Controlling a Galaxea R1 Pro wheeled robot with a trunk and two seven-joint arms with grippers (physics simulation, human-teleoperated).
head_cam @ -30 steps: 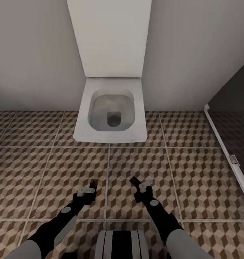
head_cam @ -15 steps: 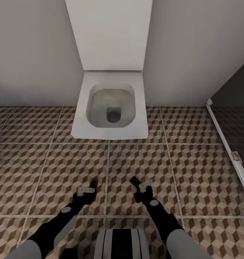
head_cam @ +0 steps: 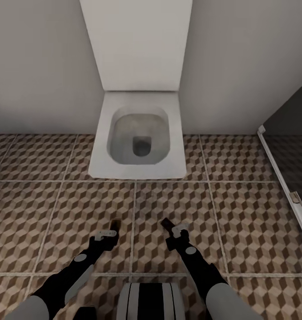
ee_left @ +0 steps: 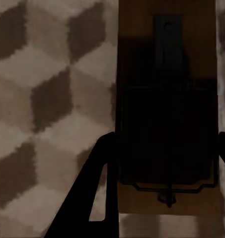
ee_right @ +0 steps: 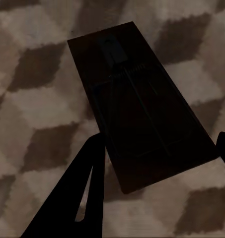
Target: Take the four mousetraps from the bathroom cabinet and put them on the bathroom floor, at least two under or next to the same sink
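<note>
Mousetraps (ee_left: 167,114) (ee_right: 142,109) sit clamped in both grippers' fingers, left (head_cam: 111,230) and right (head_cam: 172,228), as the view has crept toward the toilet (head_cam: 137,138), no sink reached.

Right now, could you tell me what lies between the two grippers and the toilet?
Only bare patterned floor, as the head view shows. The left gripper and right gripper each hold a mousetrap, left and right, short of the toilet.

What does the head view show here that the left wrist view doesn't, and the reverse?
Head view alone: the white square toilet, the glass shower screen, both arms, and the right end effector holding a second trap. Left wrist view alone: the dark wire frame on the flat brown wooden mousetrap. Shared: that trap in the left end effector, over cube-patterned brown and beige floor tiles.
</note>
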